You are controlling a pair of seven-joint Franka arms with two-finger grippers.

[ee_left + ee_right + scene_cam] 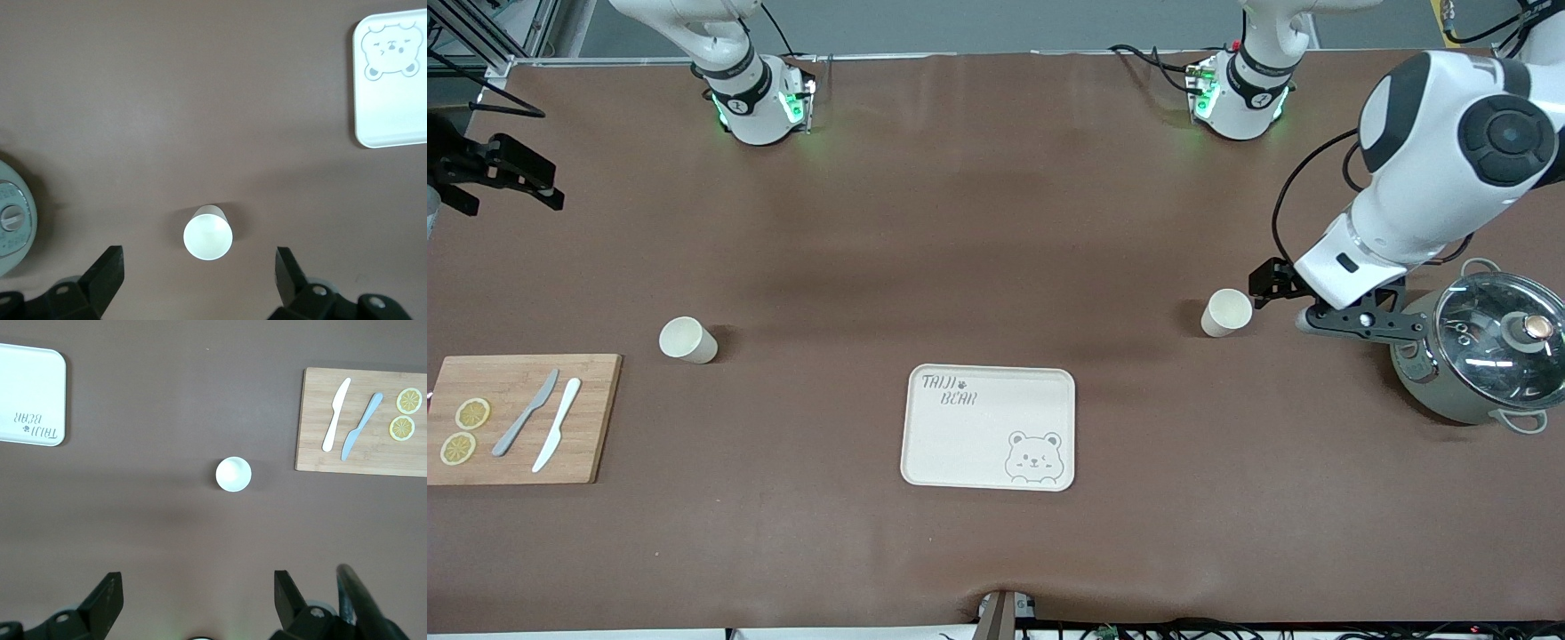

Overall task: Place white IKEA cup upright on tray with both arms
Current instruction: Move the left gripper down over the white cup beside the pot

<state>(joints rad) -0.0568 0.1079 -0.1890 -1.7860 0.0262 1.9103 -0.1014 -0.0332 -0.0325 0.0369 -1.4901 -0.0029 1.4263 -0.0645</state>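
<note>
We take the tray (989,427) as our landmark: cream, bear face, flat on the brown table (996,222), nothing on it yet. Two white cups are out, both upright, both well apart from the tray. One cup (1225,313) stands toward the left arm's end of the table from the tray and a bit farther from the front camera. The other cup (687,340) stands toward the right arm's end, also slightly farther from the camera than the tray.

The left gripper (1279,286) hovers just beside the first cup, away from the tray; the fingers (110,270) are spread wide with that cup (209,233) centred between them in the left wrist view, nothing gripped. The right gripper (503,173) hangs over the table edge at the right arm's end, far from the tray, claw wide and empty, its cup (233,474) well ahead of the fingers (110,593).

We judge this as the approach step, with no grasp made. The next move calls for the left gripper to descend around its cup and close, and for the right to travel toward its own. A cutting board (516,418) with knives and lemon slices, and a lidded pot (1480,351), sit at the table's ends, clear of the tray.
</note>
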